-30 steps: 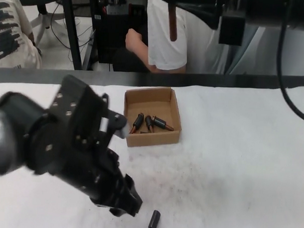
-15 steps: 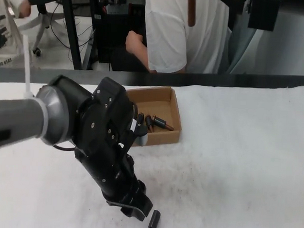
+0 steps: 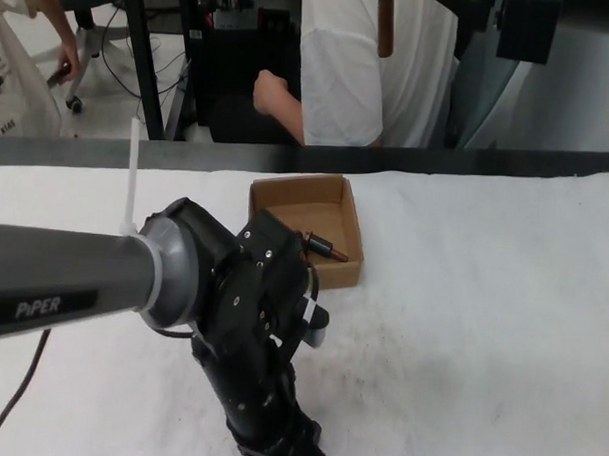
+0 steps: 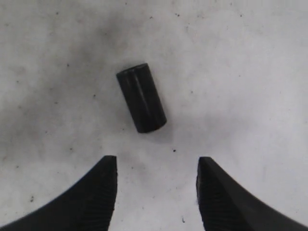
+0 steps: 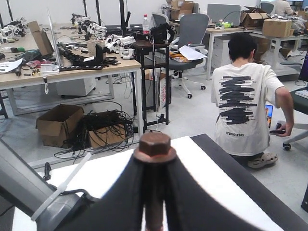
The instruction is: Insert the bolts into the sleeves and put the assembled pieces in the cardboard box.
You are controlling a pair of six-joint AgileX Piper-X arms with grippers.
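Well, left end effector (image 4: 156, 166) gapes over smooth cylindrical sleeve (image 4: 141, 105) — right end effector (image 5: 155, 166) pinches hex-headed bolt (image 5: 154, 143).

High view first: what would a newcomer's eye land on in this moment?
The big dark left arm crosses the foreground of the high view, bent low over the white bench. The left gripper stands open above a black sleeve lying flat, not touching it, while the right gripper is shut on a bolt, head up. Behind the arm sits the cardboard box with an assembled piece inside.
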